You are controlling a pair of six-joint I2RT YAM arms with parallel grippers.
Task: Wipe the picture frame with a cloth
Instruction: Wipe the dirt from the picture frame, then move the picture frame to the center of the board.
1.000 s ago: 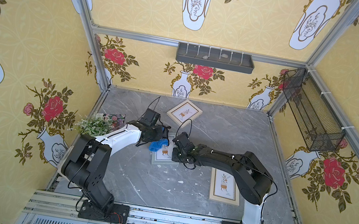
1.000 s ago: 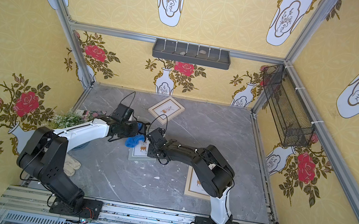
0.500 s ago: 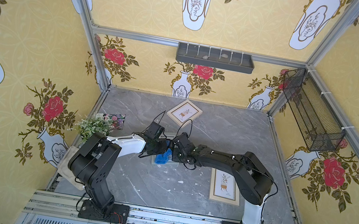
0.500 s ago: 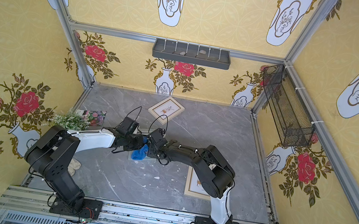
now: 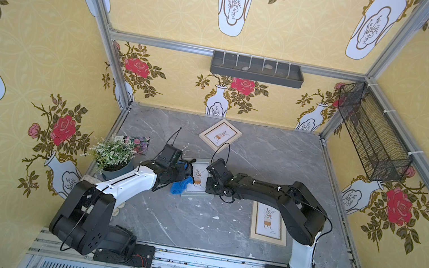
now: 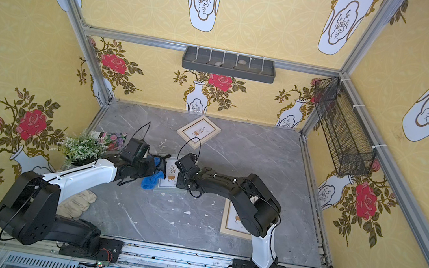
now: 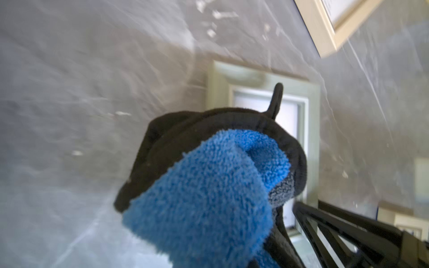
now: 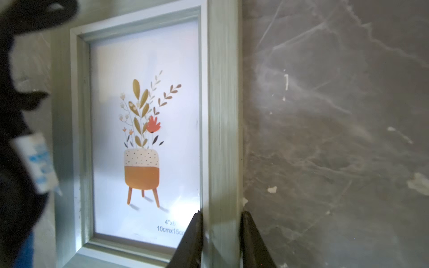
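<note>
Pins picture frame (image 5: 199, 179) at table (image 5: 263, 155) centre with right gripper (image 8: 221, 217) jaws pinching its 3 o'clock rail against sliding — sets cloth (image 7: 209, 185), clenched in left gripper (image 5: 184, 171) jaws, at 9 o'clock edge for wiping.

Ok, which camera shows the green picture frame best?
Right wrist: the green picture frame fills it, print sharp. Both top views show it small; left wrist, blurred behind the blue cloth.

Extended inward, left arm (image 5: 127, 182), right arm (image 5: 266, 188), jaws clamped
</note>
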